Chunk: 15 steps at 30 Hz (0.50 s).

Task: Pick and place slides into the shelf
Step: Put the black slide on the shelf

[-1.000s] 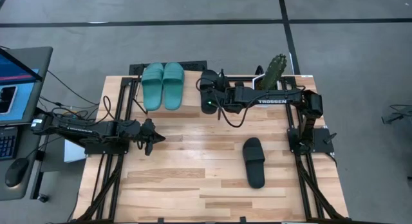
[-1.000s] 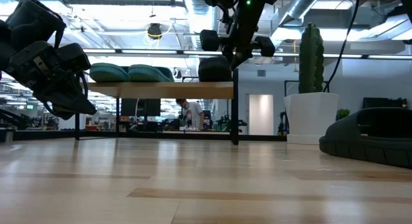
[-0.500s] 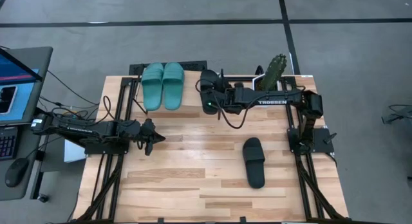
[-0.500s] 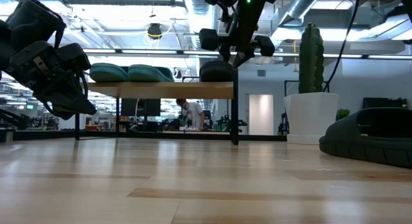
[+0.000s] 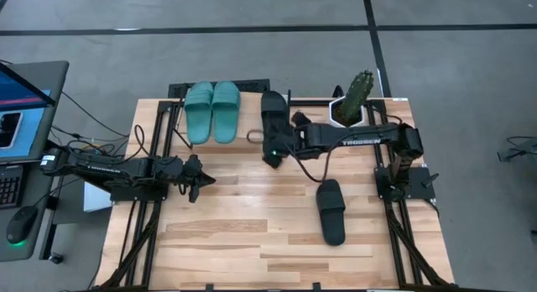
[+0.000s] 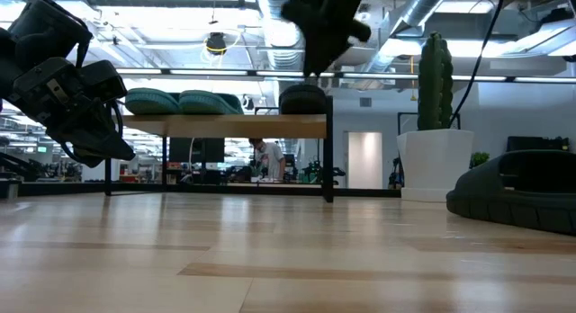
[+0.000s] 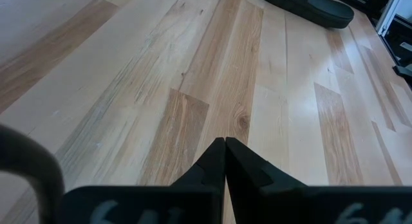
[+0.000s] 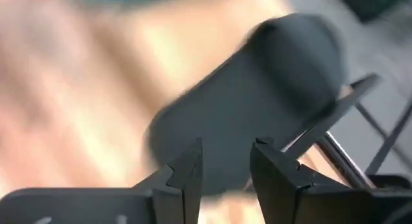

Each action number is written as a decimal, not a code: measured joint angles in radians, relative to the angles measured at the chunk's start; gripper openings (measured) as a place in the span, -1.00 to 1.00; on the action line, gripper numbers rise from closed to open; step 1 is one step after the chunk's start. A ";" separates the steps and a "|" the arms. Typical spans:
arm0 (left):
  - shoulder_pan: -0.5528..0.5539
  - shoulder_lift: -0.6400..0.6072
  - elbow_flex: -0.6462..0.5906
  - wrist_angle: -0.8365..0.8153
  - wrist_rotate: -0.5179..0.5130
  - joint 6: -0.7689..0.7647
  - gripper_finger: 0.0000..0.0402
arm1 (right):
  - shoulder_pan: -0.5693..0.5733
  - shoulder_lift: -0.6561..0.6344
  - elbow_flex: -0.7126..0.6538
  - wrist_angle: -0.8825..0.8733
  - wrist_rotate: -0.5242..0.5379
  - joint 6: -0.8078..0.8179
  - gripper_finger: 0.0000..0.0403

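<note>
A teal pair of slides [image 5: 212, 112] lies on the shelf [image 5: 248, 116] at the table's far edge, soles down on its top board [image 6: 225, 126]. One black slide [image 5: 272, 109] rests on the same board at its right end [image 6: 303, 99]. My right gripper [image 8: 225, 169] hovers open just above and in front of it [image 5: 273, 149], nothing between its fingers. A second black slide [image 5: 331, 211] lies on the tabletop near the right side. My left gripper [image 7: 224, 150] is shut and empty at the table's left [image 5: 197, 176].
A potted cactus [image 5: 356, 97] stands at the far right corner beside the shelf. Black frame rails run along both table sides. A monitor and keyboard [image 5: 17, 116] sit off the left edge. Bare wood lies between the arms [image 5: 252, 216].
My right gripper has opened and let go of the black slide, which settled on the shelf's right end. It then drew back toward the table's near edge and rose, rolling its wrist. The slide stays where it was placed.
</note>
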 joint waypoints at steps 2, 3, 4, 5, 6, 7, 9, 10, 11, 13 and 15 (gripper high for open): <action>0.000 0.000 0.000 0.000 0.000 0.000 -1.00 | 0.036 0.000 0.032 -0.139 -0.057 -0.075 -0.42; 0.000 0.000 0.000 0.000 0.000 0.000 -1.00 | 0.055 0.000 0.043 -0.207 -0.072 -0.098 -0.42; 0.000 0.000 0.000 0.000 0.000 0.000 -1.00 | 0.074 0.000 0.048 -0.270 -0.080 -0.112 -0.42; 0.000 0.000 0.000 0.000 0.000 0.000 -1.00 | 0.094 -0.001 0.050 -0.331 -0.082 -0.115 -0.42; 0.000 0.000 0.000 0.000 0.000 0.000 -1.00 | 0.110 -0.009 0.047 -0.393 -0.083 -0.103 -0.42; 0.000 0.000 0.000 0.000 0.000 0.000 -1.00 | 0.126 -0.019 0.045 -0.453 -0.087 -0.073 -0.42; 0.000 0.000 0.000 0.000 0.000 0.000 -1.00 | 0.157 -0.042 0.048 -0.539 -0.092 0.011 -0.42; 0.000 0.000 0.000 0.000 0.000 0.000 -1.00 | 0.175 -0.056 0.046 -0.562 -0.091 0.055 -0.42; 0.000 0.000 0.000 0.000 0.000 0.000 -1.00 | 0.193 -0.070 0.038 -0.553 -0.091 0.081 -0.42; 0.000 0.000 0.000 0.000 0.000 0.000 -1.00 | 0.245 -0.118 0.006 -0.523 -0.094 0.116 -0.42; 0.000 0.000 0.000 0.000 0.000 0.000 -1.00 | 0.303 -0.156 -0.018 -0.528 -0.099 0.199 -0.42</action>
